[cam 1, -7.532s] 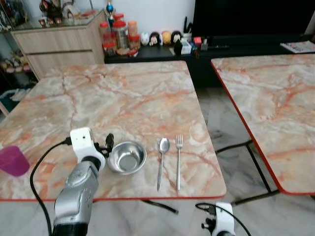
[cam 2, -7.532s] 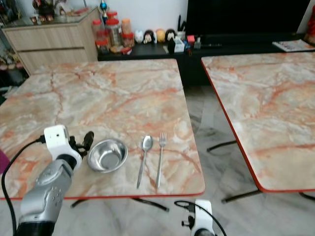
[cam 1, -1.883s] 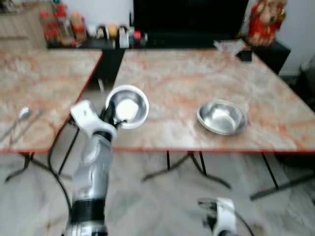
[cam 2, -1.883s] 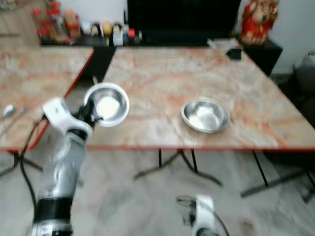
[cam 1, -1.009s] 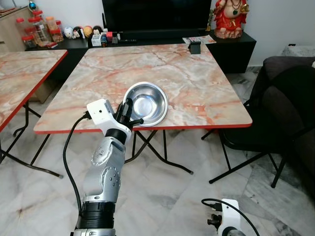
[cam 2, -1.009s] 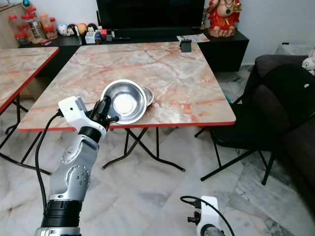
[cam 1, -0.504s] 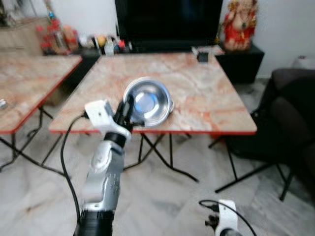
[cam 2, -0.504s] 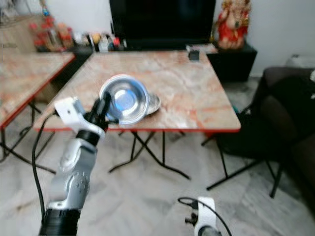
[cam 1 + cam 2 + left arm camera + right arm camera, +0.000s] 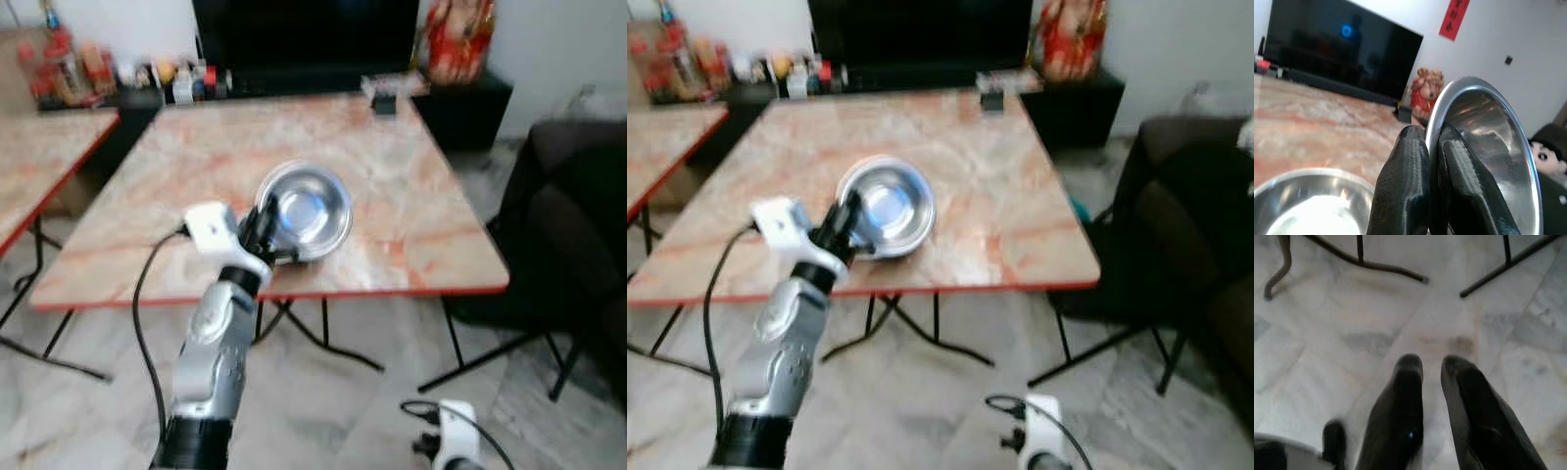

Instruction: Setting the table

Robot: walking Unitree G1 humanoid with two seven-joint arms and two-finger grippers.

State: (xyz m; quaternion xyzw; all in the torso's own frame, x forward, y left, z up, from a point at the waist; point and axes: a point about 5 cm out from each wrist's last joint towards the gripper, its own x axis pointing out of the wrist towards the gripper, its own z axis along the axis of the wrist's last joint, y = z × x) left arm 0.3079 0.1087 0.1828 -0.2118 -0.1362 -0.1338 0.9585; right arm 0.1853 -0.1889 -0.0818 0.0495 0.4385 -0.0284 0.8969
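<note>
My left gripper (image 9: 263, 227) is shut on the rim of a tilted steel bowl (image 9: 308, 210), holding it up over the near part of the marble table (image 9: 411, 186). In the left wrist view the two black fingers (image 9: 1405, 186) pinch the bowl's rim (image 9: 1484, 142). A second steel bowl (image 9: 1308, 205) sits on the table just below the held one. My right gripper (image 9: 1432, 367) hangs low over the floor, its fingers a little apart with nothing between them.
A black chair (image 9: 578, 245) stands right of the table. Another marble table (image 9: 39, 147) is at the left. Behind are a dark TV cabinet (image 9: 294, 83), a red statue (image 9: 456, 39) and a small black object (image 9: 384, 103) on the table's far edge.
The view has shifted and the table now lies closer and further left. The bowl stays held in my left gripper, over the table's near part. The right arm still hangs.
</note>
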